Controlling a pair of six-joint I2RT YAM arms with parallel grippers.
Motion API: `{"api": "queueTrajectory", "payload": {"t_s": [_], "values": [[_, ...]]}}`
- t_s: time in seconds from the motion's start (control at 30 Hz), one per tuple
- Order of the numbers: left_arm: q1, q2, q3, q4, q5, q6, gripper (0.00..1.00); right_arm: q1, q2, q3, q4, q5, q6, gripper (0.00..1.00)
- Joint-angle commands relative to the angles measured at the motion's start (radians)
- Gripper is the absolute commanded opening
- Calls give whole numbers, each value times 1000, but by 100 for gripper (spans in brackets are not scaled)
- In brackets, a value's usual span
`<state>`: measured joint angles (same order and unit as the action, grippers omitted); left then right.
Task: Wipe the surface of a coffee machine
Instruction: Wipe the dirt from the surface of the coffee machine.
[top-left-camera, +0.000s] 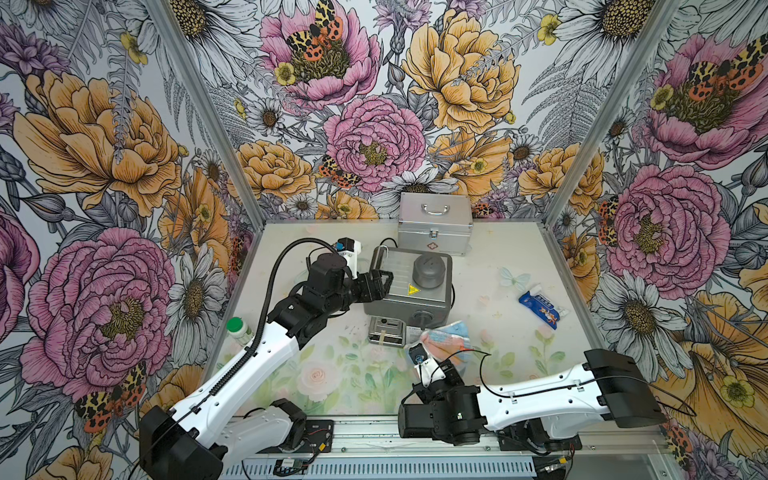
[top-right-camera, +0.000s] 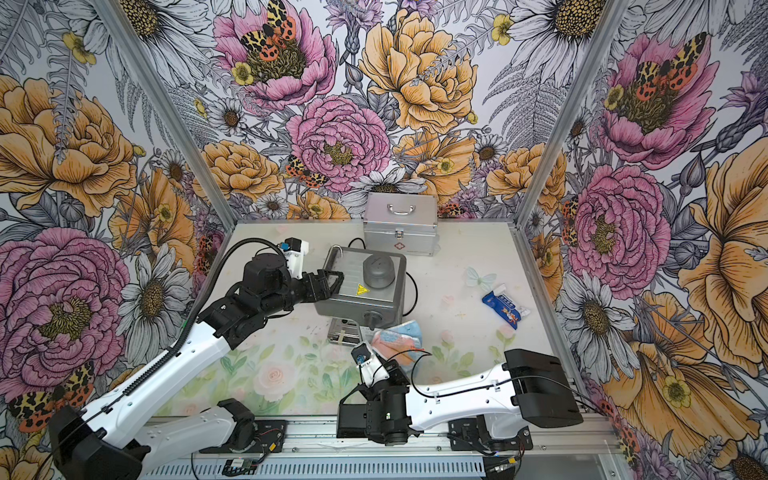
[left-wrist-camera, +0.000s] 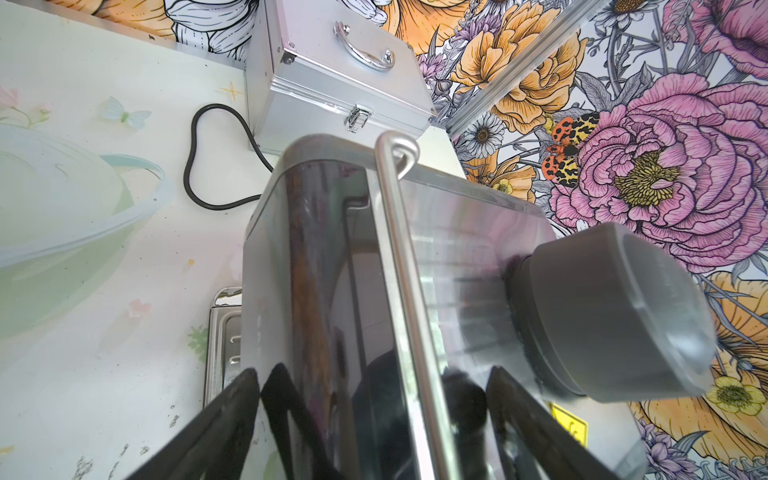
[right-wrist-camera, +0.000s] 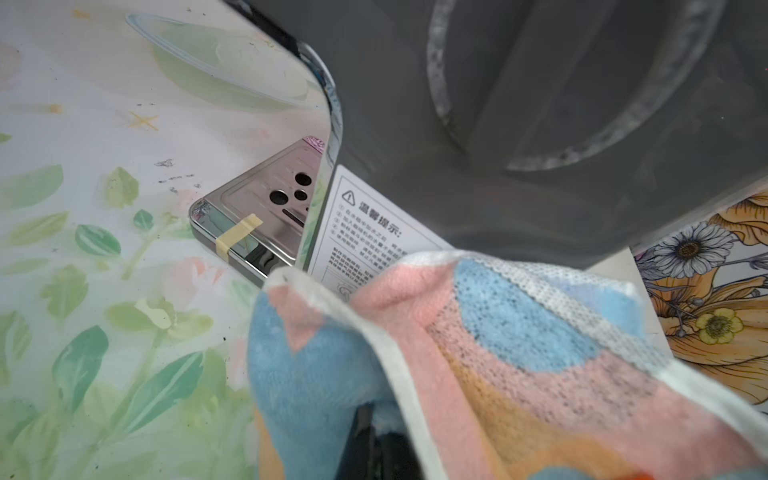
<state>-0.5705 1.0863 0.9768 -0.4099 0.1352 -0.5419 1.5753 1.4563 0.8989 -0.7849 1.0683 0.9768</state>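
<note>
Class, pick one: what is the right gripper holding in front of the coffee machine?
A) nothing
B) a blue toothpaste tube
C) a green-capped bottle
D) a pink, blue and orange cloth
D: the right gripper is shut on the cloth, which is bunched just before the coffee machine.

Silver case behind coffee machine; free table toward blue tube.

Silver case by back wall, blue tube at right, green-capped bottle at left, all well apart.
</note>
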Motion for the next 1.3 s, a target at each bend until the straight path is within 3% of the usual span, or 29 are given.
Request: {"api": "queueTrajectory", "payload": {"t_s": [0.0, 0.13, 0.4, 0.63, 0.93, 1.13, 1.27], "values": [[-23, 27, -23, -124, 1, 17, 85, -44, -34, -24, 3, 33, 19, 0], [-29, 36, -29, -123, -9, 16, 85, -98, -36, -63, 72, 69, -54, 0], [-38, 45, -45, -123, -18, 11, 85, -215, -40, -135, 334, -8, -251, 0], [-56, 44, -61, -115, -30, -8, 85, -289, -34, -143, 413, -13, -323, 0], [-139, 23, -122, -94, -77, -44, 85, -294, -46, -184, 413, 12, -323, 0], [-190, -42, -187, -93, -127, -93, 84, -276, 6, -221, 389, -21, -181, 0], [-193, -99, -221, -93, -138, -104, 85, -199, 18, -188, 289, 28, -94, 0]]}}
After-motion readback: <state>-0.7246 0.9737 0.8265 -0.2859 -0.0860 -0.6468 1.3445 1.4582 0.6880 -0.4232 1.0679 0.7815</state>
